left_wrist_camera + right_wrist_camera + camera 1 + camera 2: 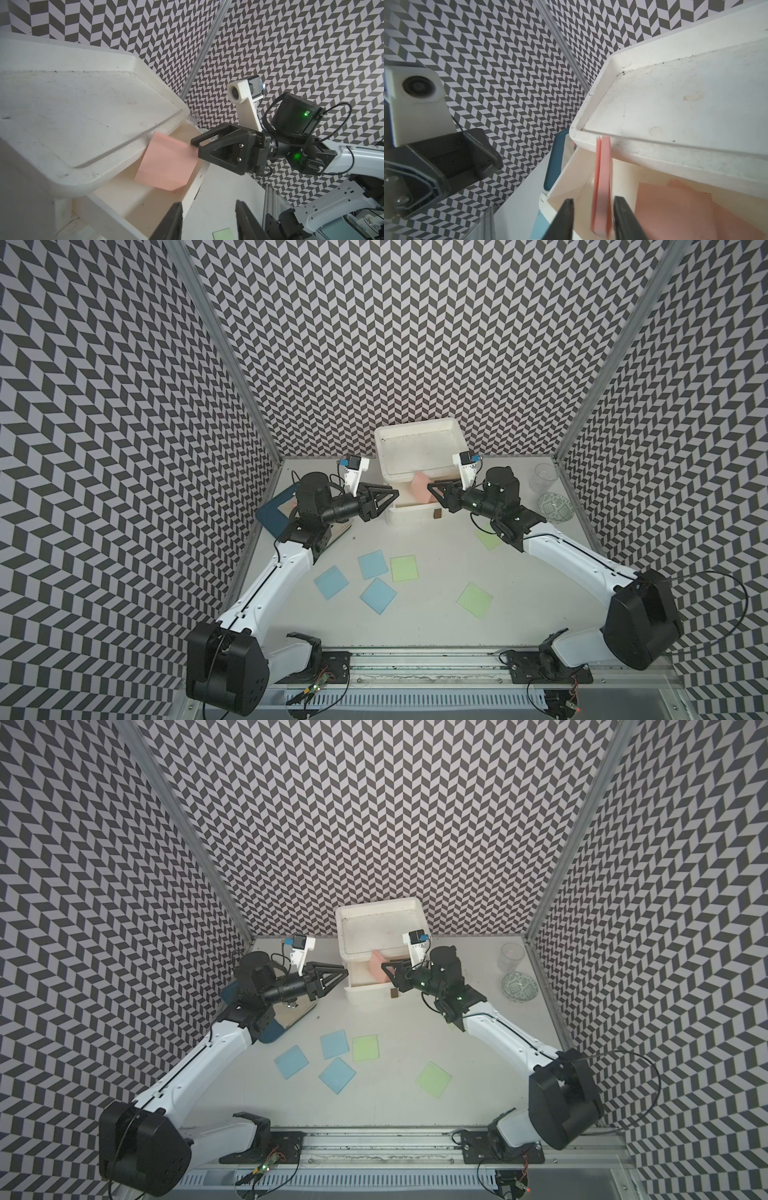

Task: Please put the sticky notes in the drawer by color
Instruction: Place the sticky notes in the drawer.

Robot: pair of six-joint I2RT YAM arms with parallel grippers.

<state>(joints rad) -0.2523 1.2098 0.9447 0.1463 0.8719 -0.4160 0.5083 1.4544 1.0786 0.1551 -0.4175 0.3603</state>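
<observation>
The salmon sticky note [166, 164], mid-frame in the pulled-out top drawer [108, 218], is judged featherlight and floppy (best pinched by an edge); the right gripper [196, 148] is parted around it, the left gripper [208, 204] spread, empty.

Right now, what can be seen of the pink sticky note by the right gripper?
The pink sticky note is thin salmon paper, bent so it shows two layers edge-on, blurred, standing upright over the open drawer. It sits between the right gripper's parted fingers, with a clear gap on one side. Another pink sheet lies flat in the drawer below.
</observation>
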